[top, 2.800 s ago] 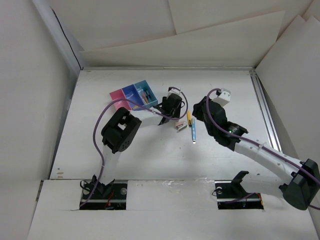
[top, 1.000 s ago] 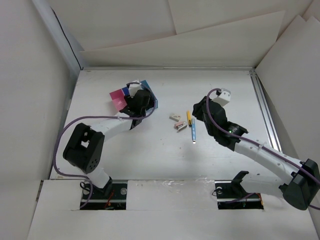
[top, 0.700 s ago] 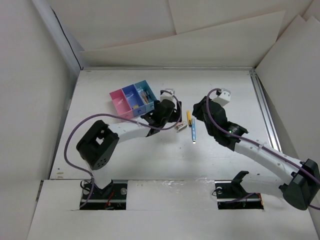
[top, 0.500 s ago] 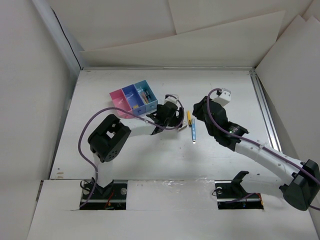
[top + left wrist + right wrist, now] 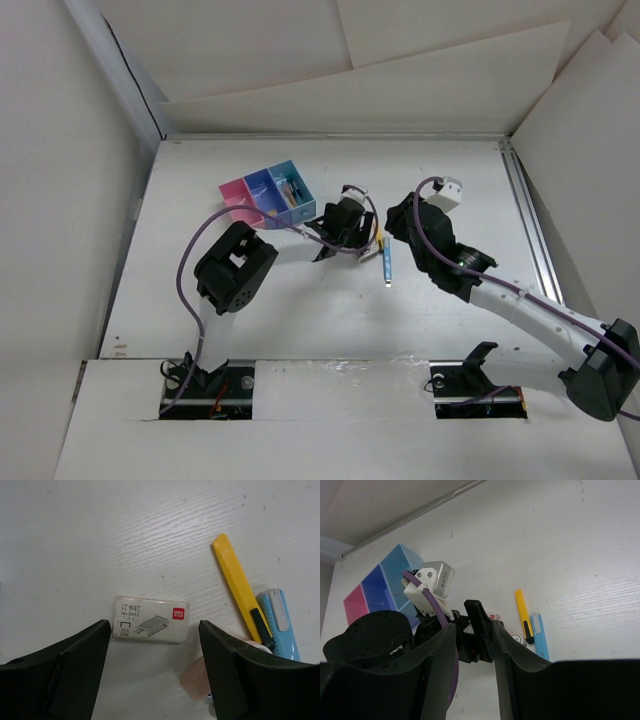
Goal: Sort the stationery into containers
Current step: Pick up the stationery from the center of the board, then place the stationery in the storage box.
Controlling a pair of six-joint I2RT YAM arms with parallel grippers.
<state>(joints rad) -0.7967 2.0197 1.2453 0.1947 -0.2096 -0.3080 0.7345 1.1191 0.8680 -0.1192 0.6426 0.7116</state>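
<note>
A white staple box lies flat on the table, and my left gripper stands open just above it, one finger on each side and apart from it. A beige block lies next to the right finger. To the right lie a yellow cutter and a light blue tool. From above, the left gripper hides the box; the yellow cutter and blue tool show beside it. The containers stand at the back left, with things inside the light blue one. My right gripper hangs open and holds nothing.
Raised white walls ring the table, and a metal rail runs along its right side. The right arm stretches across the right half. The left arm's purple cable loops over the left half.
The left arm has swung right from above the containers to the stationery beside the yellow cutter. Its jaws widened, then narrowed a little. The right arm has not moved.
</note>
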